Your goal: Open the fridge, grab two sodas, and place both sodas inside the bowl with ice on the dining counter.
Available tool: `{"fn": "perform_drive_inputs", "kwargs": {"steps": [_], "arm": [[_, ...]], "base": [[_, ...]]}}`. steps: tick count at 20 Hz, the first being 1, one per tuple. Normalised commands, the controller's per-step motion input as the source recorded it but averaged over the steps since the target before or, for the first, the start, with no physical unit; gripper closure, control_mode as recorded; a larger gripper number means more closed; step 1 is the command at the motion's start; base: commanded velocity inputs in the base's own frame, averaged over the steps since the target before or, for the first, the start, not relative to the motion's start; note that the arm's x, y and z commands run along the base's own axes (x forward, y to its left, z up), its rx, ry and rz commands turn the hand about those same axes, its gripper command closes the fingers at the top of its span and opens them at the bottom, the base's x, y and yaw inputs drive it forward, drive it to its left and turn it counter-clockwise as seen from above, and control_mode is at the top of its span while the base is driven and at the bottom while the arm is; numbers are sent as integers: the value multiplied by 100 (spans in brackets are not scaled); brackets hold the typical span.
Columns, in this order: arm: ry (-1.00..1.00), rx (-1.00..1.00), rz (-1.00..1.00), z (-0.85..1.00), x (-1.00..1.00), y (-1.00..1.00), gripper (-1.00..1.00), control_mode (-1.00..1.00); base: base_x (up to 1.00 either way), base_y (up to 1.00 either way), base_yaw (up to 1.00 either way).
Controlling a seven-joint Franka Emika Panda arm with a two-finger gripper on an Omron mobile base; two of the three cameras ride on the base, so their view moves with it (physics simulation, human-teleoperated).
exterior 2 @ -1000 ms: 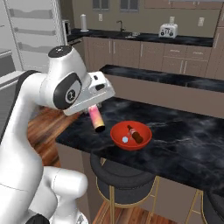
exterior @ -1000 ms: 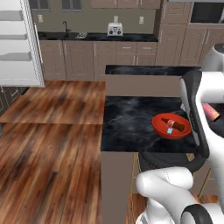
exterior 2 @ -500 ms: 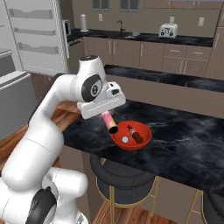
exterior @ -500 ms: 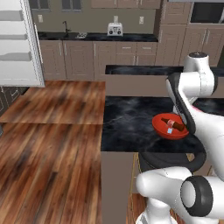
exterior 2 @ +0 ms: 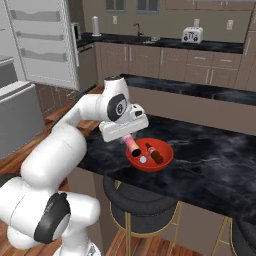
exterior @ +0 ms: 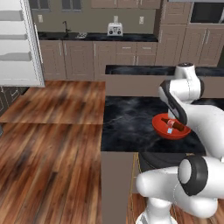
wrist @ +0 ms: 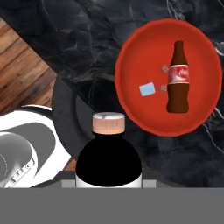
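Gripper: the gripper (exterior 2: pixel 131 141) hangs over the near left rim of the bowl (exterior 2: pixel 164 161), pointing down at the table (exterior 2: pixel 210 160); in the left base view it sits behind the arm's forearm, so only the bowl (exterior: pixel 164 131) and arm are plain there.
Jaws: pressed onto the pink soda (exterior 2: pixel 133 145) — the bottle sticks out below the hand, tilted toward the bowl.
Pink soda, hand view: its black end with a tan disc (wrist: pixel 108 151) rises at the bottom middle, just left of the bowl's rim (wrist: pixel 131 118) and over the table edge.
Cola: the brown bottle with the red label (wrist: pixel 177 80) lies on its side inside the bowl, off to one side of the middle; from the right base view it lies toward the bowl's right side.
Ice: one pale blue cube (wrist: pixel 148 89) lies on the bowl floor beside the cola, with two smaller faint pieces near the label.
Bowl: red-orange, shallow, resting on the black marbled table near its front edge.
Stool: a dark round stool (exterior 2: pixel 140 205) stands under the table edge, below the bowl.
Fridge: the fridge (exterior 2: pixel 42 42) is well apart at the far left, its door open with grey shelves showing.
Background: a toaster (exterior: pixel 115 29) stands on the wall counter — far from the arm.
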Motion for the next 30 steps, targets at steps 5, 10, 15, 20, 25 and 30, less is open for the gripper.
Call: {"fn": "perform_drive_inputs", "kwargs": {"steps": [5,10,15,20,25,30], "arm": [[4,6,8,-35,50,-31,100,-100],[5,5,8,-38,45,-28,100,-100],[7,0,5,-44,38,-8,100,-100],[6,1,4,-41,30,-6,100,-100],[3,2,3,-35,15,-5,100,-100],[1,5,2,-28,15,0,100,-100]], "base": [[0,0,0],[0,0,0],[0,0,0],[0,0,0],[0,0,0],[0,0,0]]}}
